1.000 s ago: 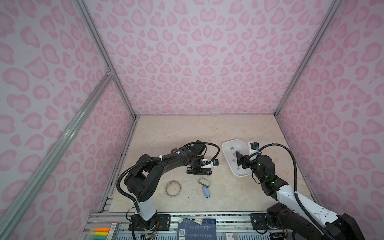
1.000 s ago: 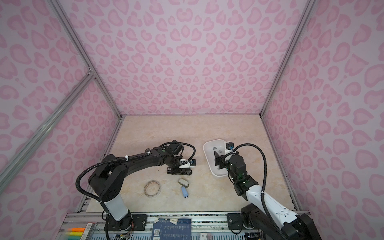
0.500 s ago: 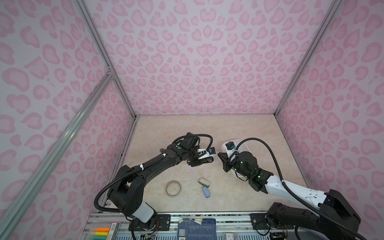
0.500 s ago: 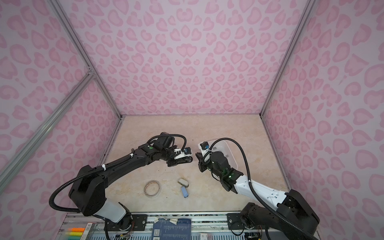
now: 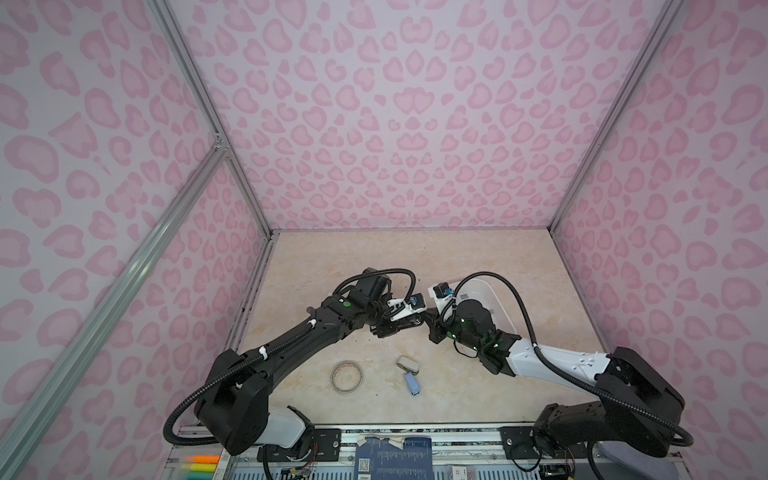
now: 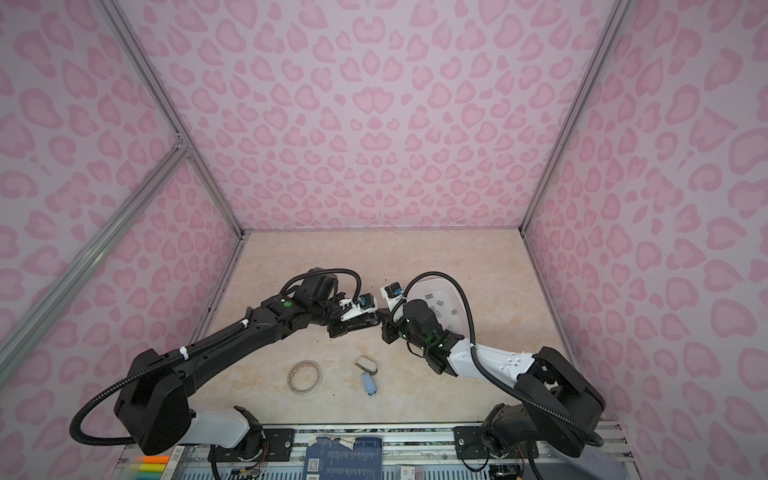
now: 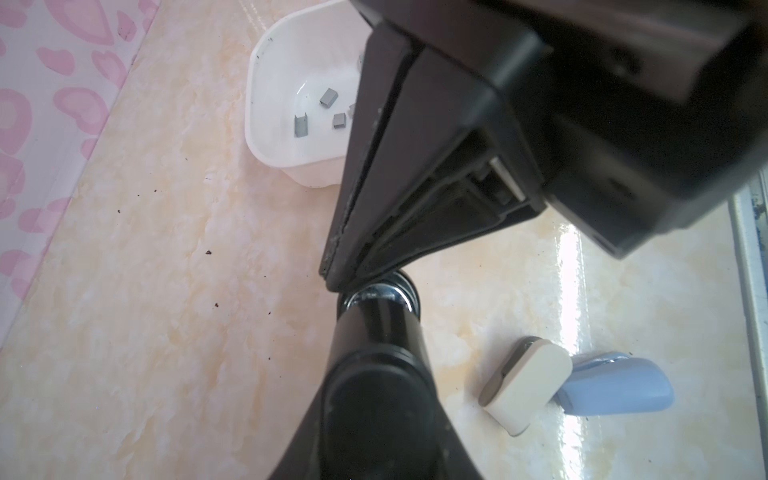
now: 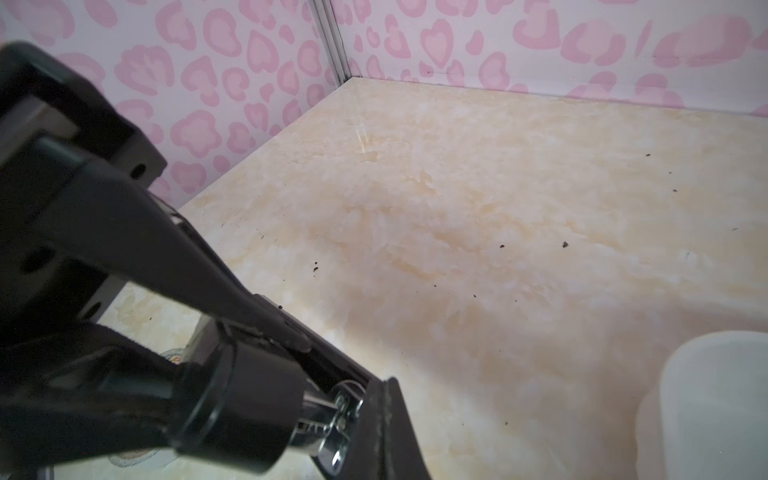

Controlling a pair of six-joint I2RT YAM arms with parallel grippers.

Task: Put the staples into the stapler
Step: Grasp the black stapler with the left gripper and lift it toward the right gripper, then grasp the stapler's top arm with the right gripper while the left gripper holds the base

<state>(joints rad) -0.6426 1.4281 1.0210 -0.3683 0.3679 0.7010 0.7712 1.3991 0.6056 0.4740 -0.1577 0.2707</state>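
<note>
In both top views, just below the middle of the frame, the left gripper [image 5: 394,329] is clamped on a black stapler [image 8: 249,399] with a bare metal front end. Its fingers [image 8: 166,249] press the body from two sides. The right gripper [image 7: 334,279] meets it from the right. Its fingers [image 7: 415,166] are squeezed into a wedge whose tip touches that metal end. Whether a strip sits between the pads cannot be told. Grey metal staple strips [image 7: 327,97] lie loose in the white plastic tray [image 5: 498,307], right of centre on the marbled beige floor [image 5: 374,257]. Lower in the frame lie a beige small stapler [image 5: 407,365], a blue small stapler [image 5: 412,383] just beside it, and a tape ring [image 5: 347,376].
</note>
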